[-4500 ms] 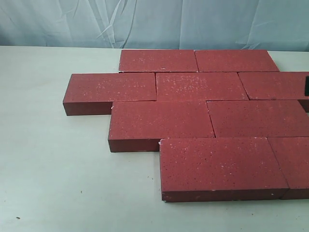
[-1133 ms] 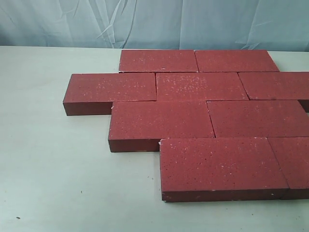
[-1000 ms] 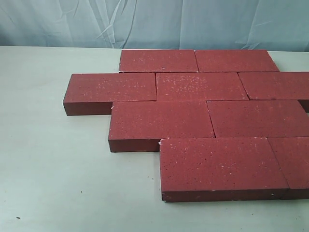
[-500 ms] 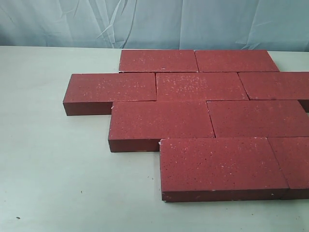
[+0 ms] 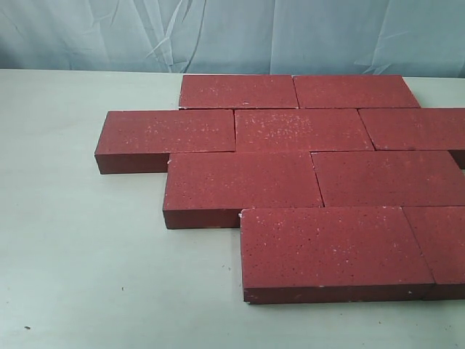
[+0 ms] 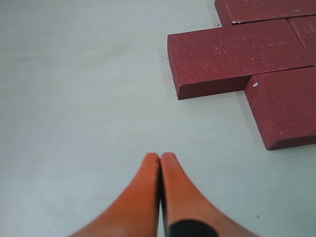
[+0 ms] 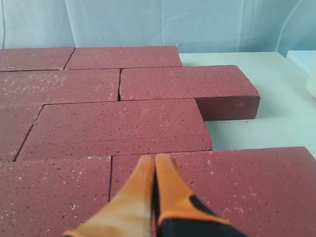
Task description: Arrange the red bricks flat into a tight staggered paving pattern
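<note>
1. Nine red bricks (image 5: pixel 240 178) lie flat in four staggered rows (2-3-2-2), centre-right of the exterior frame.
2. Left gripper (image 6: pixel 160 158): fingers together, over bare table (image 6: pixel 74 98).
3. Right gripper (image 7: pixel 154 159): fingers together, over the bricks.

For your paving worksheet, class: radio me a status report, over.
Left gripper shut, empty, over table. Right gripper shut, empty, over the red bricks. Bricks flat, staggered, joints close. Nothing in the way.

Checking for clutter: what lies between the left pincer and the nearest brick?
Nothing. In the left wrist view, only bare table separates the shut left pincer from the nearest brick.
</note>
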Controlling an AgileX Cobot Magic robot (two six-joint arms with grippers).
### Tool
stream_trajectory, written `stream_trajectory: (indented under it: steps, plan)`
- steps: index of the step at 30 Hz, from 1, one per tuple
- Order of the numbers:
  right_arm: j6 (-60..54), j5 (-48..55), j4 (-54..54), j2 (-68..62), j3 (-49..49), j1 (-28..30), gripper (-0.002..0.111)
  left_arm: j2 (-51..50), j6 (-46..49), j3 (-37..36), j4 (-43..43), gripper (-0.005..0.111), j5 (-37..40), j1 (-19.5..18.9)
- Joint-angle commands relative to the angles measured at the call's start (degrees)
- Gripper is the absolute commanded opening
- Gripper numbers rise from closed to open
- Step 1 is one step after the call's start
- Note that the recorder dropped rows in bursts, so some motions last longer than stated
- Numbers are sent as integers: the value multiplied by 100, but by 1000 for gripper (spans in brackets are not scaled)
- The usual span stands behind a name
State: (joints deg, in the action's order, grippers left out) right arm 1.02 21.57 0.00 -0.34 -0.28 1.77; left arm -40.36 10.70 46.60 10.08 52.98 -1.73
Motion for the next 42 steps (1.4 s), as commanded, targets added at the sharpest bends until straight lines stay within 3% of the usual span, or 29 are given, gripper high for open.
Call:
stream_trajectory:
  steps: [1,29,38,42]
  plan:
    - [-27,-89,75,34,28,-15,-1,47,-2,-27,-67,0,-52,24]
    - [-27,-72,56,34,28,-15,-1,76,-2,-27,-67,0,-50,24]
    - [-27,-85,129,34,28,-15,-1,816,-2,-54,-71,0,-208,0]
    - [-27,-85,129,34,28,-15,-1,1317,-2,-295,-71,0,-670,0]
